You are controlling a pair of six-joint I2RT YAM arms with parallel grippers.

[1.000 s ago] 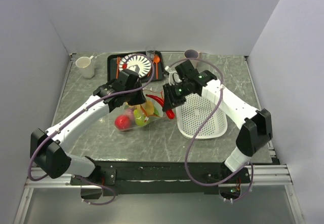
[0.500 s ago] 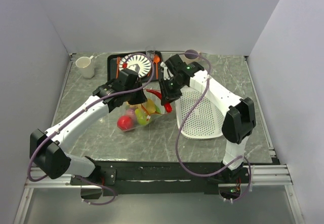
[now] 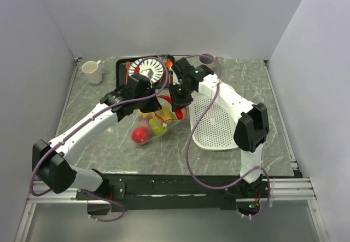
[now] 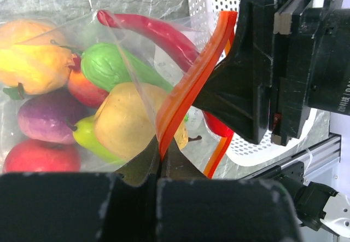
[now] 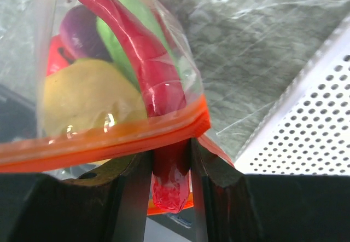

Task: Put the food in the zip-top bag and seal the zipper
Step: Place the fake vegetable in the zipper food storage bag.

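The clear zip-top bag (image 3: pixel 152 122) hangs between my grippers with several fruits and vegetables inside (image 4: pixel 123 119). My left gripper (image 4: pixel 160 157) is shut on the orange-red zipper (image 4: pixel 192 82) at one end of the bag's mouth; it also shows in the top view (image 3: pixel 146 102). My right gripper (image 5: pixel 170 168) holds the lower end of a red chilli (image 5: pixel 136 61), which pokes into the bag past the zipper (image 5: pixel 109 138). In the top view the right gripper (image 3: pixel 178 96) is over the right part of the bag's mouth. The zipper gapes where the chilli passes through.
A white perforated basket (image 3: pixel 219 124) lies right of the bag, close under the right arm. A black tray (image 3: pixel 121 72) with a plate and orange cutlery stands at the back. A white mug (image 3: pixel 93 72) is at the back left, a purple cup (image 3: pixel 206 59) at the back.
My right gripper has moved slightly toward the back with the chilli, keeping it at the bag's mouth. The bag and its food shifted slightly right. The left gripper has held its grip.
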